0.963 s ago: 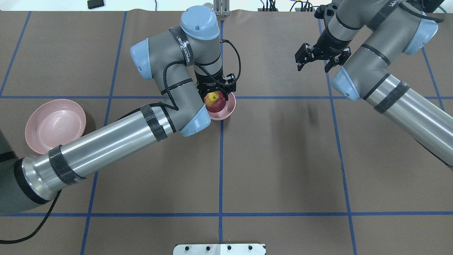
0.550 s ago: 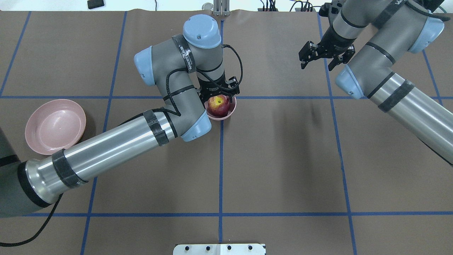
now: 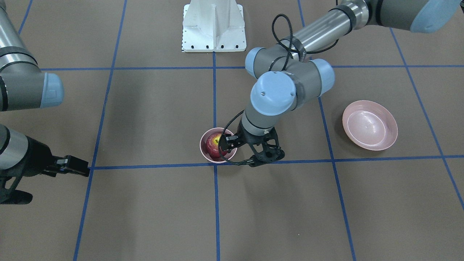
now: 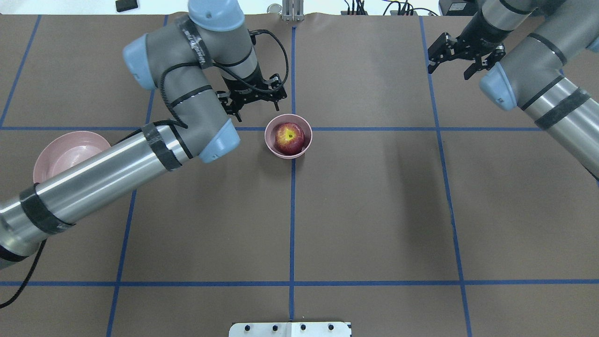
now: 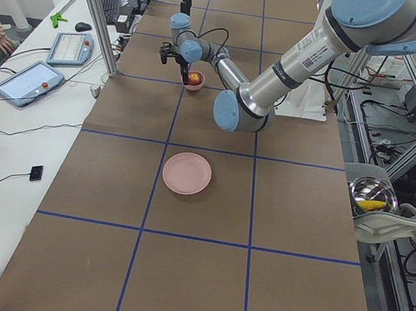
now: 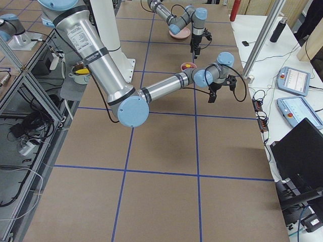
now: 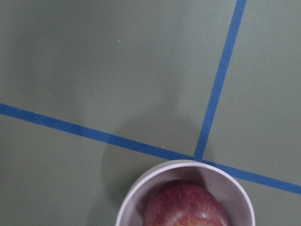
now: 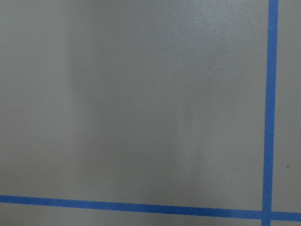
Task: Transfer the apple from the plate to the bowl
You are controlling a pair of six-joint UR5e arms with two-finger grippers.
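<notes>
The dark red apple point(image 4: 288, 138) sits inside the small pink bowl point(image 4: 270, 128) at the table's middle, stem hollow up. It also shows in the front view point(image 3: 214, 146) and the left wrist view point(image 7: 181, 205). My left gripper point(image 4: 255, 110) is open and empty, raised just behind and to the left of the bowl and clear of it. The wide pink plate point(image 4: 70, 154) lies empty at the left, partly covered by my left forearm; it shows whole in the front view point(image 3: 369, 125). My right gripper point(image 4: 448, 72) is open and empty at the far right back.
The brown mat carries a grid of blue tape lines point(image 4: 292, 210). A white base plate point(image 4: 290, 329) sits at the near edge. My left elbow point(image 4: 215, 140) hangs over the mat between plate and bowl.
My left gripper let go of the apple in the bowl, opened, then rose and drew back to the left. My right arm moved farther back and to the right.
</notes>
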